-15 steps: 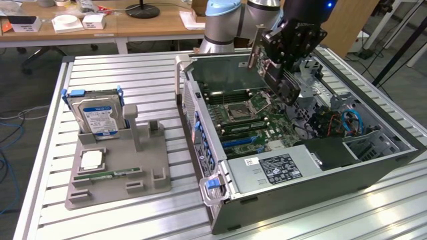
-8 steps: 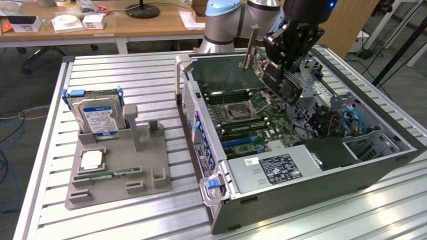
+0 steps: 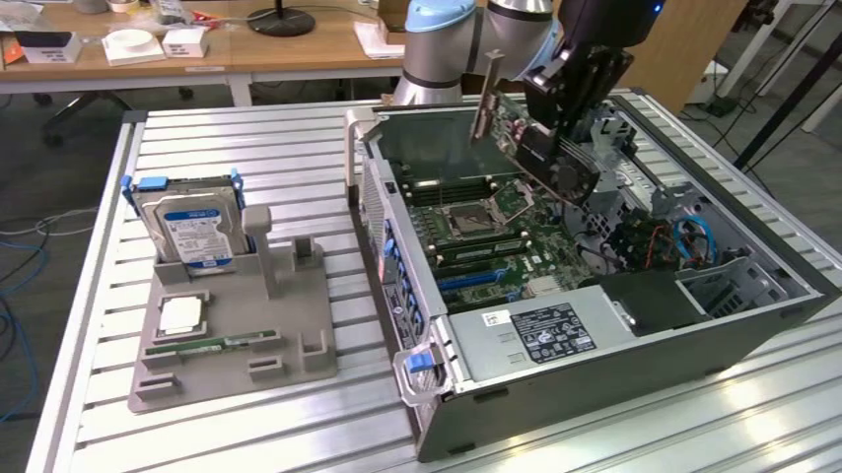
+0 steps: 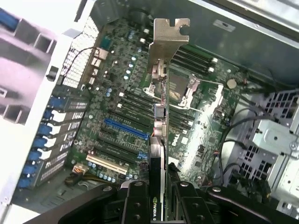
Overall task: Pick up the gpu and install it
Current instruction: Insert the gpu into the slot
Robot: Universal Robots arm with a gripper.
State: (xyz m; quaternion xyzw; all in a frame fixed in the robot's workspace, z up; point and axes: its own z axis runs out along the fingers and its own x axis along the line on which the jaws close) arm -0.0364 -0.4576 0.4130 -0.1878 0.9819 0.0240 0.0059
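Note:
The gpu [image 3: 550, 163] is a thin dark card with a silvery bracket [image 3: 491, 94] at its end. It hangs tilted above the open computer case [image 3: 579, 325], over the motherboard [image 3: 487, 236]. My gripper [image 3: 579, 113] is shut on the card's upper part, and the card touches nothing below. In the wrist view the gpu [image 4: 159, 149] is seen edge-on, its bracket [image 4: 169, 39] pointing away, with the gripper [image 4: 159, 207] clamped on both faces. The blue expansion slot [image 4: 125, 129] lies on the board beside and below the card.
A grey fixture plate [image 3: 283, 350] on the slatted metal table holds an upright hard drive [image 3: 195, 229], a processor chip [image 3: 179, 314] and a green memory stick [image 3: 213, 344]. Cables and a drive cage [image 3: 684, 246] fill the case's far side. Desks stand behind.

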